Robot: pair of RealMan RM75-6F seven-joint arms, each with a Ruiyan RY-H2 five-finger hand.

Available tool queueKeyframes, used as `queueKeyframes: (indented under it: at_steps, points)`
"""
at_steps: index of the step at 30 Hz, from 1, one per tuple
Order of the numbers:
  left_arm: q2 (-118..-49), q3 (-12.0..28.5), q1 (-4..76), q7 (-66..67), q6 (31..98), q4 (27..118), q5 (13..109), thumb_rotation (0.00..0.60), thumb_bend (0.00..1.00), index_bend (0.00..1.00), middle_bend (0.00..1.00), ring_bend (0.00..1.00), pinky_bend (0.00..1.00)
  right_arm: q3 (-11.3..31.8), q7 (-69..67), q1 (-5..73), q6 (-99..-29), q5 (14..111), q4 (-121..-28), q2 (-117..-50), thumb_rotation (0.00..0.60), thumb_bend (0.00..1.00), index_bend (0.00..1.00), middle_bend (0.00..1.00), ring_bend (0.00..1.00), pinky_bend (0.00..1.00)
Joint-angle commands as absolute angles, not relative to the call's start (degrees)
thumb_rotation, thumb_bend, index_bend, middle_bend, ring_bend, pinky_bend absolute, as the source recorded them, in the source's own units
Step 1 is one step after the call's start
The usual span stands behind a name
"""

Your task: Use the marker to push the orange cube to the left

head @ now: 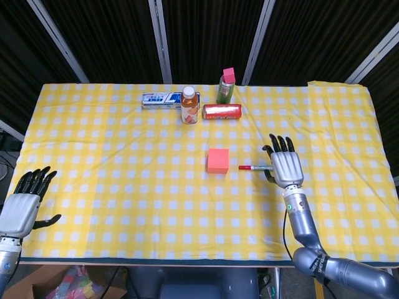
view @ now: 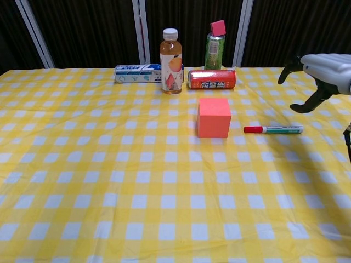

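Covering the whole surface (head: 93, 156) is a yellow-and-white checked cloth, so that's the biggest thing going on.

Right hand (head: 285, 167) is hovering over the cloth with its fingers spread and nothing in them. In the chest view it pokes in from the right edge (view: 323, 74), up above the cloth, thumb hanging down. Left hand (head: 22, 202) sits way off at the near left corner, also spread and empty, well apart from everything.

Far side of the surface from the right hand, and off to its left, there's a little cluster. A toothpaste box (head: 161, 99) lies flat, and just beside it stands a juice bottle (head: 189, 106) with a white cap. Next to that a red can (head: 222, 111) lies on its side, and behind the can stands a green can (head: 225, 90) with a small pink block (head: 229, 75) sitting on top.

The orange cube (head: 218, 161) is out in the middle, left of the right hand and not touching it.

The marker (head: 254, 167) lies flat between the cube and the right hand, red cap pointing at the cube with a small gap. From the head view the hand overlaps the marker's far end, but the chest view shows the hand above it, not holding it (view: 273, 130).
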State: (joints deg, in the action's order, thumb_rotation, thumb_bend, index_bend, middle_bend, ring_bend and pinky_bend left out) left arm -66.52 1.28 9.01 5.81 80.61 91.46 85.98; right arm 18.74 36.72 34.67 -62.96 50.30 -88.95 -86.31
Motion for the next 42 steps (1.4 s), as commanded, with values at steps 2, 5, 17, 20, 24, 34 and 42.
queueKeyframes:
  at_steps: [2,5,17,20,24,34,42]
  points:
    - [-66.55,1.33,8.97,5.75,80.80,91.40,86.04,0.600,0.00,0.00,0.00,0.00,0.03,18.99,38.09,36.79,-62.14,46.68,-86.21,-89.03,0.600,0.41,0.29,0.08,0.00,0.00]
    - [-66.58,1.37,8.98,5.65,80.80,91.36,85.97,0.600,0.00,0.00,0.00,0.00,0.03,18.41,38.83,37.72,-61.96,45.48,-84.46,-90.20,0.600,0.41,0.29,0.08,0.00,0.00]
    - [-66.69,1.37,9.04,5.48,80.69,91.26,85.91,0.600,0.00,0.00,0.00,0.00,0.03,16.97,37.67,39.88,-59.03,42.30,-76.52,-93.84,0.600,0.41,0.29,0.08,0.00,0.00]
    - [-66.64,1.35,9.08,5.49,80.43,91.32,85.68,0.600,0.00,0.00,0.00,0.00,0.03,16.64,37.29,40.20,-58.59,41.96,-74.89,-94.67,0.600,0.41,0.29,0.08,0.00,0.00]
    - [-66.62,1.33,9.07,5.40,80.53,91.39,85.82,0.600,0.00,0.00,0.00,0.00,0.03,16.57,36.48,40.72,-57.77,41.33,-72.42,-95.83,0.600,0.41,0.31,0.08,0.00,0.00]
    - [-66.43,1.33,9.23,4.97,80.10,91.54,85.60,0.600,0.00,0.00,0.00,0.00,0.03,16.22,33.58,41.62,-56.28,42.02,-65.59,-99.42,0.600,0.41,0.38,0.11,0.00,0.00]
    - [-66.33,1.37,9.29,4.60,80.01,91.59,85.53,0.600,0.00,0.00,0.00,0.00,0.03,16.45,31.99,42.16,-55.89,43.05,-62.23,-101.32,0.600,0.41,0.38,0.12,0.00,0.00]
